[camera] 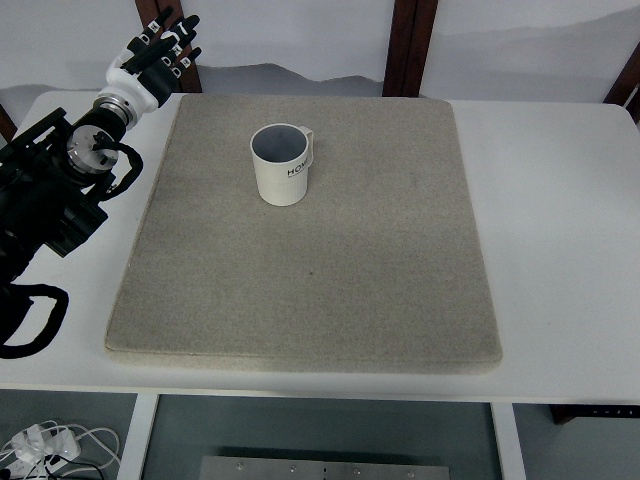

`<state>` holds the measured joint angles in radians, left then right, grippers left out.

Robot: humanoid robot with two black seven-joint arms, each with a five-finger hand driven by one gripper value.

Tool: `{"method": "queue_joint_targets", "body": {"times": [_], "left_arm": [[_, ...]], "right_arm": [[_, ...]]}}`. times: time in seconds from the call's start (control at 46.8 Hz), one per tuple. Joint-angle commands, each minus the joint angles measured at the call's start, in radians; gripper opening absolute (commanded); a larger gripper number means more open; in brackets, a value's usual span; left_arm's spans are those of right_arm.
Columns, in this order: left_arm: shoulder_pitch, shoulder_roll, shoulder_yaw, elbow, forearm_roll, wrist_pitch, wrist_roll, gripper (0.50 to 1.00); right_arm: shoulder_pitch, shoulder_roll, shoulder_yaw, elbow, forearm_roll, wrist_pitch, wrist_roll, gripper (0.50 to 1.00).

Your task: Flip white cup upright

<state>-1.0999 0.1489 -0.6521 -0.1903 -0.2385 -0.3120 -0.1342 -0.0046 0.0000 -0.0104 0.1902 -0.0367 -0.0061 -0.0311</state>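
On the mat (pixel 300 290), white cup (pixel 281 165) stands upright (mouth up).

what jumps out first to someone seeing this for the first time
The white cup draws the eye first: it stands upright, mouth open to the camera, alone on the far part of the grey mat that covers most of the white table. Next is the black left arm coming in from the left edge, its left hand off the mat at the far-left corner, holding nothing.
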Motion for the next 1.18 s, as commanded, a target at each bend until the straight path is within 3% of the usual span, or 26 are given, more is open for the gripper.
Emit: {"method": "queue_joint_targets", "body": {"times": [0.0,1.154], "left_arm": [[0.000,0.004,-0.020,0.000,-0.002,-0.001,0.001,0.999],[0.002,0.020,-0.026,0.008,-0.002,-0.001,0.001,0.999]], "right_arm": [[0.000,0.000,0.000,0.000,0.000,0.000,0.000,0.952],[-0.002,0.000,0.009,0.000,0.006,0.006,-0.004,0.952]]}}
